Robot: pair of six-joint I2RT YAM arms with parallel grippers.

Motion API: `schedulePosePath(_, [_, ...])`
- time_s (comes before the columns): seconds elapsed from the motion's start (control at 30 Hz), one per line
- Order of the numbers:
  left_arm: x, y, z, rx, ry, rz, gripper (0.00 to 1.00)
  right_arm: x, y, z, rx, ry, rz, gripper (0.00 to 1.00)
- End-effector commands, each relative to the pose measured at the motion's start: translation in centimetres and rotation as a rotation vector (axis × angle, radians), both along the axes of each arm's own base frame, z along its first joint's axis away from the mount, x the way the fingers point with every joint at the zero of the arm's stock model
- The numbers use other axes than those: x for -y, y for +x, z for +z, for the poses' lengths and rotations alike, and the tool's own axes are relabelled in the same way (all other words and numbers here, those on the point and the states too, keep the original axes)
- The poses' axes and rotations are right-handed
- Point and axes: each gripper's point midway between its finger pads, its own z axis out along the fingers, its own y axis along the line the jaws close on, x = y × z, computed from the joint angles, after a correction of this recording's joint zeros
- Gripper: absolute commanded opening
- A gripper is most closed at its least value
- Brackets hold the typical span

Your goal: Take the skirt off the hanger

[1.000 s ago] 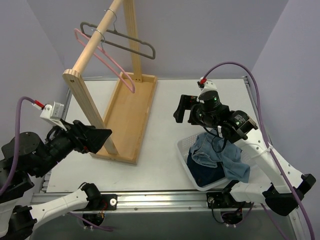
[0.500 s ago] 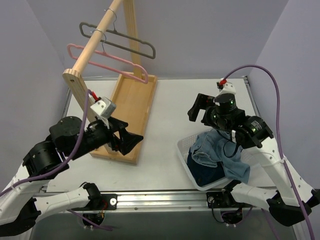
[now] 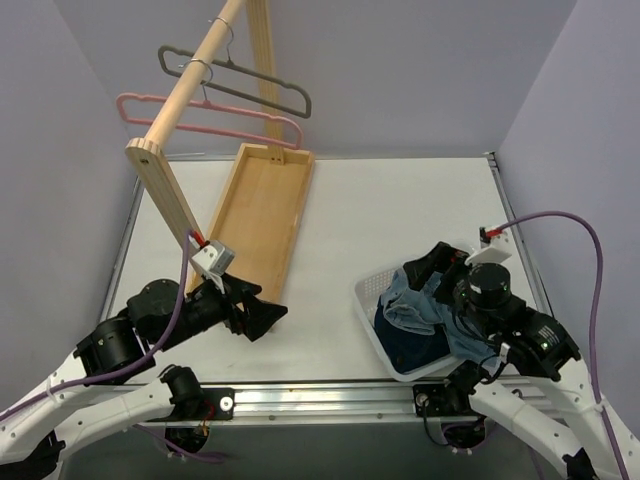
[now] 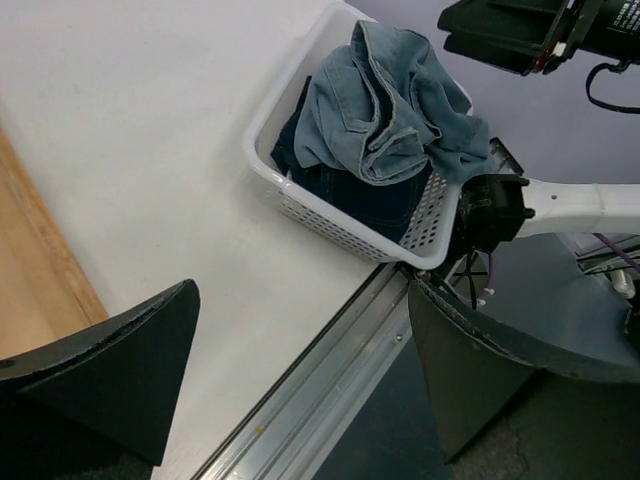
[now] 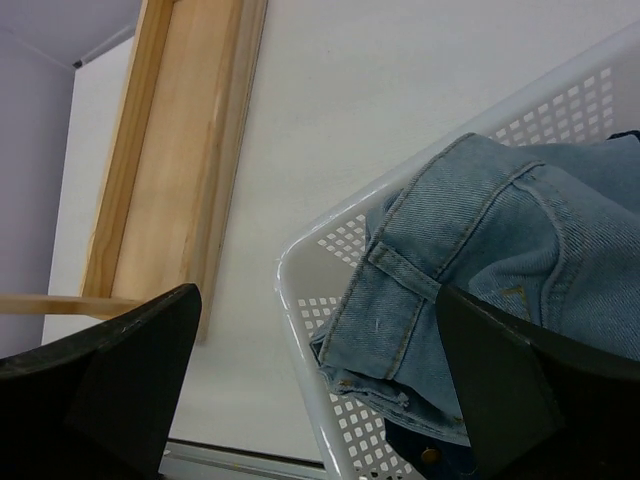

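Lying heaped in white basket, denim skirt drapes over rim; pink hanger, grey hanger bare. Left gripper, right gripper both wide open, empty. Risk: right gripper, low over basket, snags cloth, drags skirt out

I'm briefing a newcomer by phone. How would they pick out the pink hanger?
Find the wooden rack on the left side of the table, with its slanting rail. Two empty hangers hang there; the pink hanger is the lower one, nearer the rail's end, below the grey hanger.
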Motion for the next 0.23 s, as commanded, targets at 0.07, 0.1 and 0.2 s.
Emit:
schedulePosePath(0.07, [0.4,-1.8,1.0,0.002,-0.155,-0.073,0.94,2.9,-1.3,1.1,0.080,0.067,-0.114,1.00])
schedulePosePath(0.1, [0.3,-1.9,0.9,0.009,-0.166,-0.074,0.94,3.0,-1.6,1.0,0.085,0.073,-0.113,1.00])
schedulePosePath(0.2, [-0.4,-2.9,1.9,0.031,-0.222,-0.102,0.94,3.4,-2.7,1.6,0.130,0.127,-0.095,1.00])
